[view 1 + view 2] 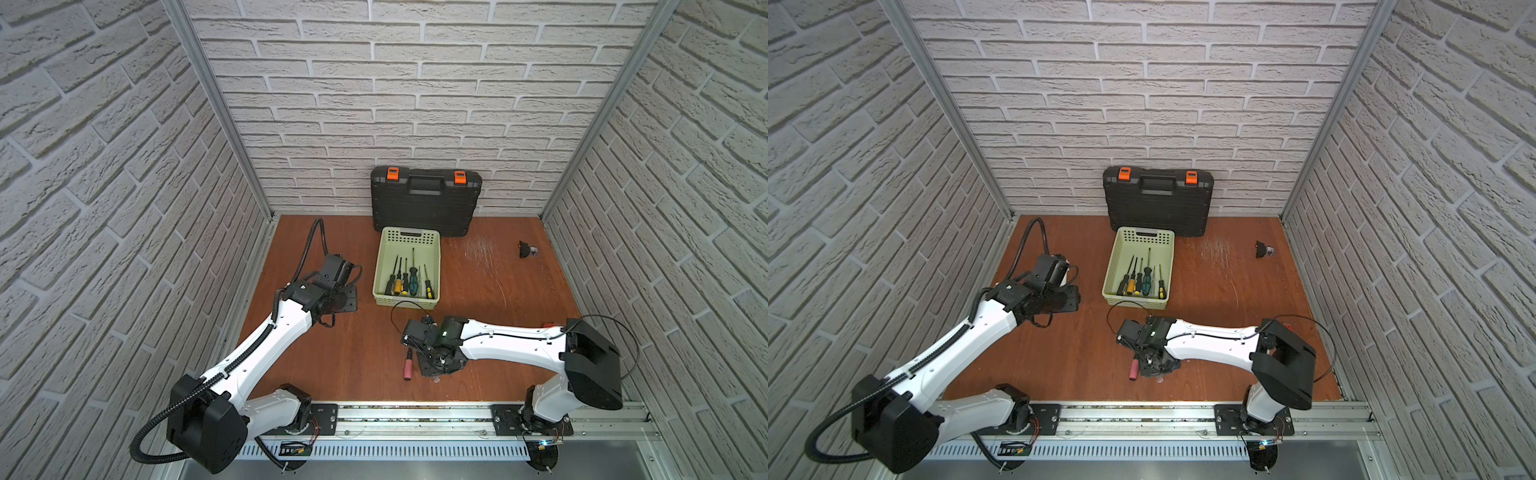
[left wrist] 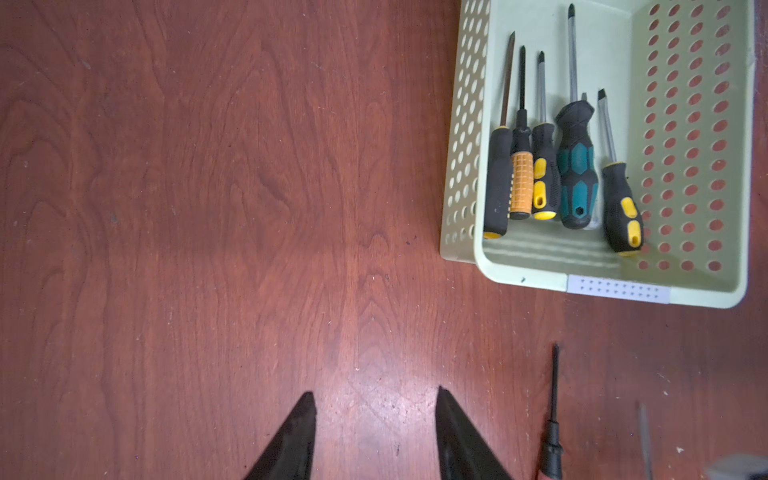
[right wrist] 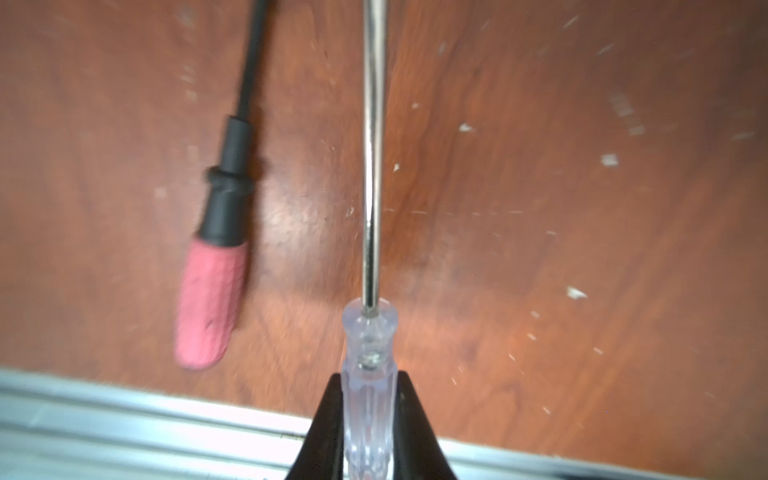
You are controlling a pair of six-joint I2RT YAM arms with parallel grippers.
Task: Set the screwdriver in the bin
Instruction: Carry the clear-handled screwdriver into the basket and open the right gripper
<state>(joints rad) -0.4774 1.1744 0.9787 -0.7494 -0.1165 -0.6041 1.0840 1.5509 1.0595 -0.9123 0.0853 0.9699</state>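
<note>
right gripper (image 3: 369, 382) clamped on clear-handled screwdriver (image 3: 370, 345) at the handle, just in front of bin (image 1: 407, 237), pink-handled screwdriver (image 3: 212, 299) lying alongside, left gripper (image 2: 376, 399) part-open, empty, over table (image 2: 208, 208) left of bin

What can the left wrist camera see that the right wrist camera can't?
Only the left wrist view: the pale green bin with several screwdrivers inside, and the left gripper, jaws open, holding nothing. Only the right wrist view: the right gripper, jaws shut on the handle of a clear-handled screwdriver, plus a metal rail. Both: the pink-handled screwdriver lying on the wooden table. A blurred grey shaft at the left wrist view's edge may be the clear one's.
</note>
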